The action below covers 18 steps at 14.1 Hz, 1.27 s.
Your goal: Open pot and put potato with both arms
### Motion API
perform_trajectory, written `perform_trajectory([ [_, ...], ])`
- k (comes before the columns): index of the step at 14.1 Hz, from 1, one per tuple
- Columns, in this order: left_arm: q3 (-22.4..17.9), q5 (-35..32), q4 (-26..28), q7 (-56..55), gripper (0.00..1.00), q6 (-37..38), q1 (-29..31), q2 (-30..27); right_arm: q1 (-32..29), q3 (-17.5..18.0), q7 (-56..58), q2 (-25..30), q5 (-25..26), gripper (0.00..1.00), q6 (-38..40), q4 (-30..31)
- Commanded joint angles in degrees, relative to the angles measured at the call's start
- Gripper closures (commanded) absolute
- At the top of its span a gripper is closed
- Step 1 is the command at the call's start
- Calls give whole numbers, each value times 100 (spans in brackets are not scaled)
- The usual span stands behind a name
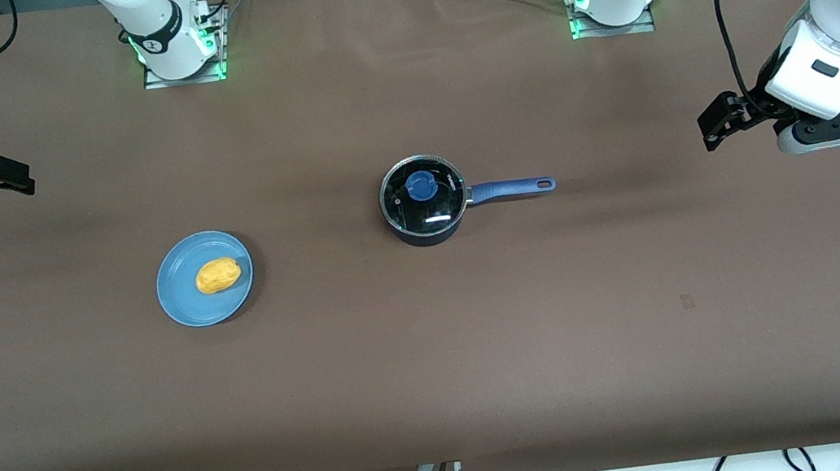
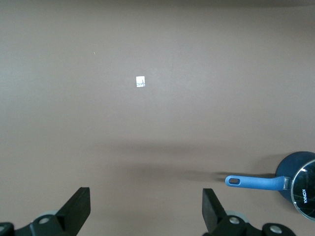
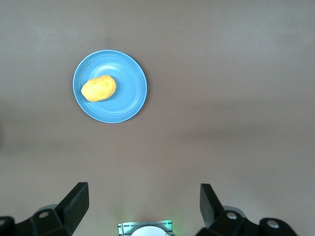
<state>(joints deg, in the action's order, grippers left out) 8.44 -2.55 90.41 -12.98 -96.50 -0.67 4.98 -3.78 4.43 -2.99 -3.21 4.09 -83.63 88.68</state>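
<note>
The black pot [image 1: 428, 237] stands mid-table with its glass lid [image 1: 434, 207] on; the lid has a blue knob [image 1: 419, 184]. Its blue handle [image 1: 512, 189] points toward the left arm's end. The potato [image 1: 218, 275] lies on a light-blue plate [image 1: 182, 300] toward the right arm's end. My left gripper [image 1: 713, 128] is open and empty, up over the table's left-arm end. My right gripper [image 1: 17, 179] is open and empty over the right-arm end. The left wrist view shows its gripper [image 2: 145, 199], the pot [image 2: 288, 172] and its handle [image 2: 256, 182]. The right wrist view shows its gripper [image 3: 142, 194], the potato [image 3: 98, 88] and the plate [image 3: 129, 98].
The brown table [image 1: 438, 364] carries only the pot and the plate. The arms' bases [image 1: 180, 51] stand along the edge farthest from the front camera. A small white scrap [image 2: 140, 81] lies on the table in the left wrist view. Cables hang below the nearest edge.
</note>
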Motion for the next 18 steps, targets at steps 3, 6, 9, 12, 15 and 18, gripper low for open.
perform_trajectory([
  [3, 44, -132, -32, -100, 0, 61, -30, -41, -62, 31, 79, -39, -58, 0, 22, -132],
  [6, 53, -44, -58, -39, 0, -44, -47, -32, -35, 49, 44, -48, -58, 0, 22, -141],
  [9, 35, 410, -41, -30, 0, -115, 48, 47, -18, 66, 35, -48, -67, 0, 22, -141],
  [12, 18, 545, -41, -30, 0, -115, 154, 47, -9, 66, 35, -48, -49, 0, 22, -141],
  [15, 18, 501, -102, -56, 0, -106, 146, 47, -18, 66, 62, -48, -41, 0, -22, -141],
  [18, 44, 387, -181, -56, 0, 25, 67, 378, -35, 58, 79, -65, -49, 0, -22, -141],
])
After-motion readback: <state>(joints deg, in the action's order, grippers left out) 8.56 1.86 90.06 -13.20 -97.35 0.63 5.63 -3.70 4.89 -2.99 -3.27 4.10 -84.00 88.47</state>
